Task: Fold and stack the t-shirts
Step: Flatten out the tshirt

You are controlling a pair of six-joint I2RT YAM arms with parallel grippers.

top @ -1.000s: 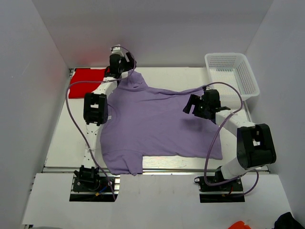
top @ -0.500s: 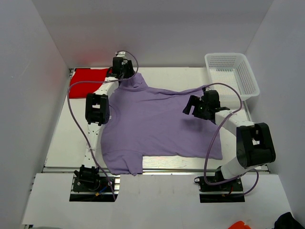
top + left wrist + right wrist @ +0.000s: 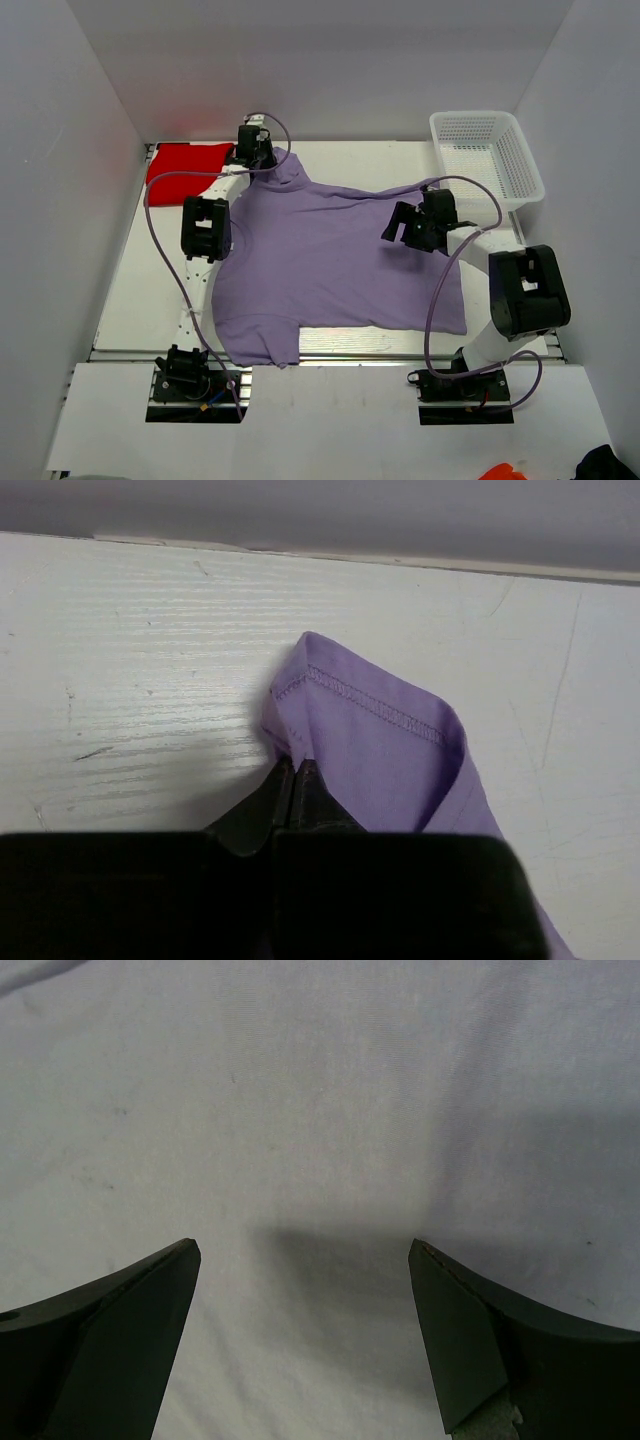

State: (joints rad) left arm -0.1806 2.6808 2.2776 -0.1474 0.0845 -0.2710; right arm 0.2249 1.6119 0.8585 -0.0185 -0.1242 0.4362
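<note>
The lavender t-shirt lies spread flat across the table's middle. Its far sleeve reaches the back edge, its stitched hem folded up. My left gripper is at that sleeve, and in the left wrist view it is shut, pinching the cloth's edge between its tips. My right gripper hovers over the shirt's right part. In the right wrist view it stands open with plain cloth below and nothing between the fingers. The red t-shirt lies folded at the back left.
A white mesh basket stands at the back right corner. White walls close in the table on three sides. The back wall's foot runs just beyond the pinched sleeve. Cables loop from both arms over the shirt.
My left gripper has shut on the sleeve's edge after standing open a second ago. The right gripper has sunk slightly and stays open.
</note>
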